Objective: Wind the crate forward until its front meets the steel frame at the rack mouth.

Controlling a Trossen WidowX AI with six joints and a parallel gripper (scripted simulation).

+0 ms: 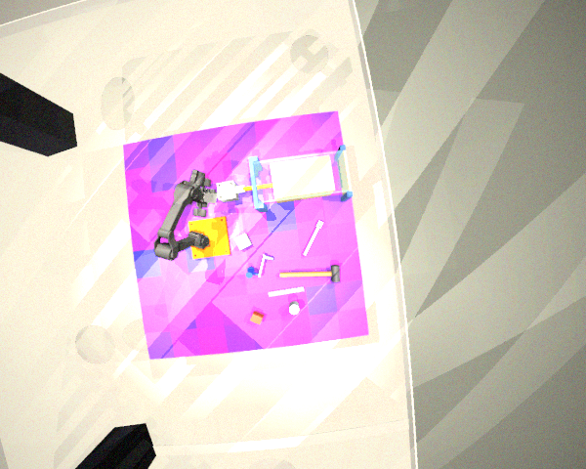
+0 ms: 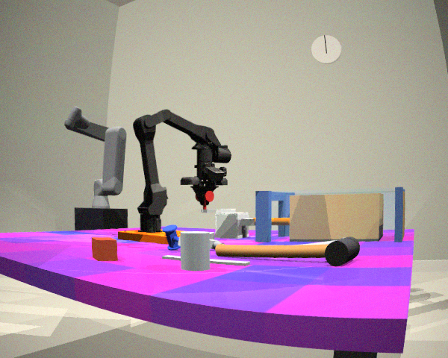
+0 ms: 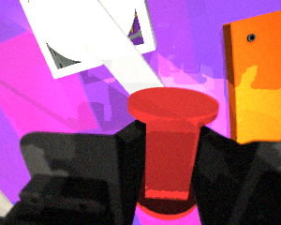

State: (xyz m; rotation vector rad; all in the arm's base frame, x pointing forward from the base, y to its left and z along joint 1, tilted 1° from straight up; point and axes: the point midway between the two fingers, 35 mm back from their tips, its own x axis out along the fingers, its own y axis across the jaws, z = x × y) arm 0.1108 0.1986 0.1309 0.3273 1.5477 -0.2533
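Observation:
My gripper (image 1: 209,195) (image 2: 204,198) (image 3: 164,120) is shut on the red knob (image 2: 209,195) (image 3: 172,105) of the winch handle. The handle's pale arm (image 3: 133,70) runs from the knob over the top of the white winch (image 1: 227,190) (image 2: 226,224) (image 3: 61,23). Its key is hidden, so its seating in the hole cannot be seen. The orange strap (image 1: 266,187) (image 2: 280,221) runs from the winch toward the crate (image 1: 302,176) (image 2: 336,217). The crate sits flat in the clear-panelled cubby, with a gap between its front and the blue-looking mouth frame (image 1: 259,199) (image 2: 263,217).
The arm's orange base plate (image 1: 217,230) (image 3: 267,110) is beside the winch. A white block (image 1: 242,240), an L-shaped tool (image 1: 261,265), a blue spool (image 1: 251,272) (image 2: 172,236), a wrench (image 1: 313,237), a mallet (image 1: 306,275) (image 2: 270,250), a flat bar (image 1: 285,291) and a grey cylinder (image 2: 195,250) lie farther off.

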